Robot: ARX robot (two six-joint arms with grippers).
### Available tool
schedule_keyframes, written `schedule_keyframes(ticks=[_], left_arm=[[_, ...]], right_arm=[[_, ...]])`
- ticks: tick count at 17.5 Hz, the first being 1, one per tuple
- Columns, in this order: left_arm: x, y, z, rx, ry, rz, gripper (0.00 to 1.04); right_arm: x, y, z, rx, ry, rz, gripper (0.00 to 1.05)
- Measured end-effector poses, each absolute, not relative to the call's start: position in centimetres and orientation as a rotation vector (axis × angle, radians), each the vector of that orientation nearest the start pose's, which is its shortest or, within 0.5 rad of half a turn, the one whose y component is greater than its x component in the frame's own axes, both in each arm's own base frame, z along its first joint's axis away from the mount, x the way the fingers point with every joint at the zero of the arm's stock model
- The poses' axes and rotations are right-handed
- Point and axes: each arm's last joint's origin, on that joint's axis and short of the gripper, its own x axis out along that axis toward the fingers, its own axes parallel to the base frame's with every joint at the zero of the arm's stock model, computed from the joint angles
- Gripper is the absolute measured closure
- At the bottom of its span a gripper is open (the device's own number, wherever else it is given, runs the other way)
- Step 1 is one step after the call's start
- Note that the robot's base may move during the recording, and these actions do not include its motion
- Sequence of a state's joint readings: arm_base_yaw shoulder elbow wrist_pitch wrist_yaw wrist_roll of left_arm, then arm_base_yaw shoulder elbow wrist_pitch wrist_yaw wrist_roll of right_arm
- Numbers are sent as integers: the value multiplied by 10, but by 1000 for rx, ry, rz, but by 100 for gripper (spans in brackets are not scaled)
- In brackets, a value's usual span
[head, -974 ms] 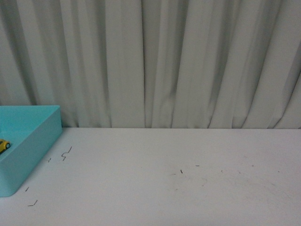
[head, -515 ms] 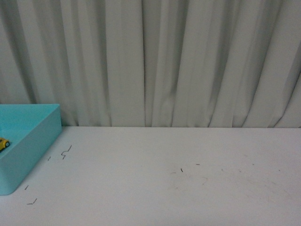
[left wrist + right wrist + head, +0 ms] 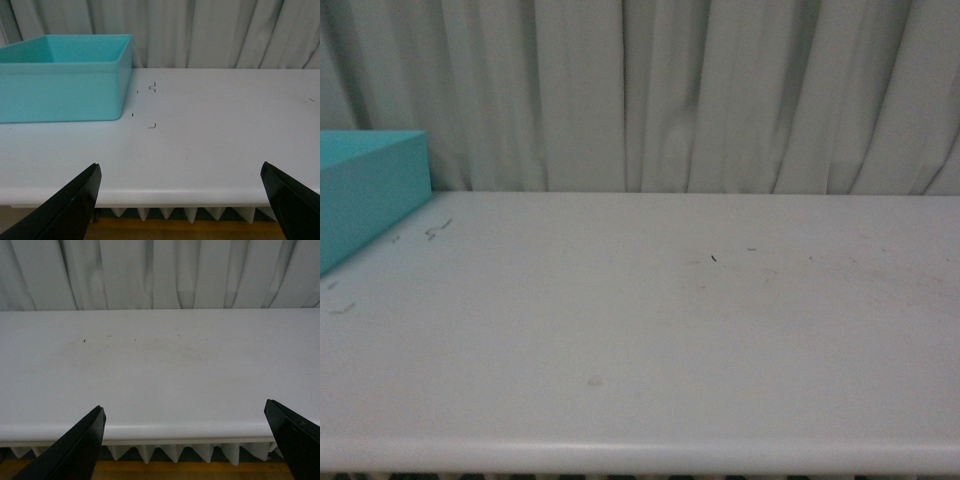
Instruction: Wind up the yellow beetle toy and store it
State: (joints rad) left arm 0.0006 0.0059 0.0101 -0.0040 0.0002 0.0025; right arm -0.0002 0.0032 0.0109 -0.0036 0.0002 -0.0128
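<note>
**Both hands drawn back, toy out of sight in the bin**

Compared w/ half a second ago, the front view is lowered and pulled back: the near edge of the white counter (image 3: 640, 455) is now seen, and only an outer corner of the turquoise plastic bin (image 3: 365, 195) is left in frame. The small glossy yellow beetle toy, seen inside that bin in the earlier pics, can't be seen in any current view; the bin's inside is hidden by its wall. It is judged that the toy is prob. lying in the bin and the storing step is done or nearly so, w/ the rig being retracted.

In the left wrist view, the left hand (image 3: 182, 202) is held wide apart, empty, off the counter's front edge, w/ the bin beyond it. In the right wrist view, the right hand (image 3: 185, 442) is likewise spread wide, nothing held.

Pale pleated curtains (image 3: 650, 90) are hung behind the counter. A few small dark marks (image 3: 152, 125) are seen near the bin. No obstruction is seen.
</note>
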Motion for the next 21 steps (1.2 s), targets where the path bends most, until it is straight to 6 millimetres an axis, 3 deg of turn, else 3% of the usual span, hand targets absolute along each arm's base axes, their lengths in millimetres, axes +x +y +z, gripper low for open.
schedule_keyframes(ticks=[21], left_arm=[[97,0,166,3,1,1,7]], right_arm=[[97,0,166,-10,-1,-1,7]])
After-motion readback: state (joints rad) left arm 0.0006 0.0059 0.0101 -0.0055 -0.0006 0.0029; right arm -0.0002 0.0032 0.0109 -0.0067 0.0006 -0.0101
